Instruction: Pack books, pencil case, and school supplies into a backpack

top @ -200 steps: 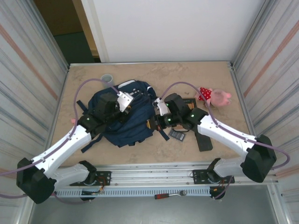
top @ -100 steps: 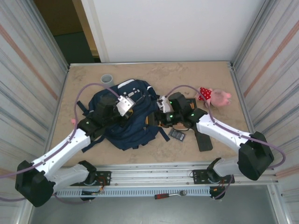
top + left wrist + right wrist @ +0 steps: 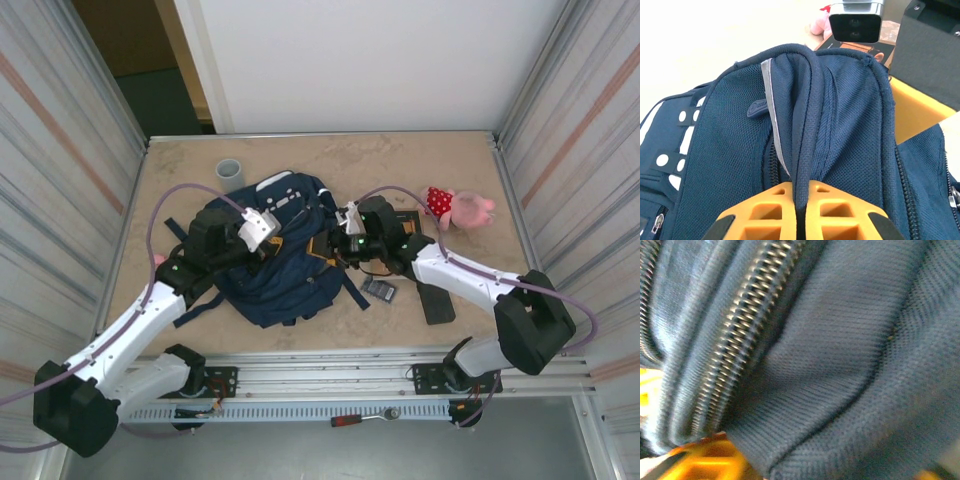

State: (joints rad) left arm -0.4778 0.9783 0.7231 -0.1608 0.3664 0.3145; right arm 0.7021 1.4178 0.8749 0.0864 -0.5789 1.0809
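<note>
The backpack (image 3: 290,275) lies slumped on the counter (image 3: 350,160), at the centre of the top view. The left pincer (image 3: 799,200) is clenched on a ridge of navy piping (image 3: 807,115) at the bottom of its wrist view, probably to lift and tension the cloth so the opening stands up. The right pincer (image 3: 325,250) presses in at the bag's right edge. In its own view, blurred fabric and a zipper (image 3: 740,335) run between orange fingertips (image 3: 700,460) (whether they have bitten down or merely straddle the cloth, I cannot tell). Likely it means to draw the other lip away.

Nothing looks packed yet. The book (image 3: 410,218) sits just right of the bag, partly under the right arm. A dark grey supply piece (image 3: 378,290) lies below it, near a flat black oblong (image 3: 436,302). Farther out are a plush toy (image 3: 460,207) at right and a grey cup (image 3: 230,172) at upper left.
</note>
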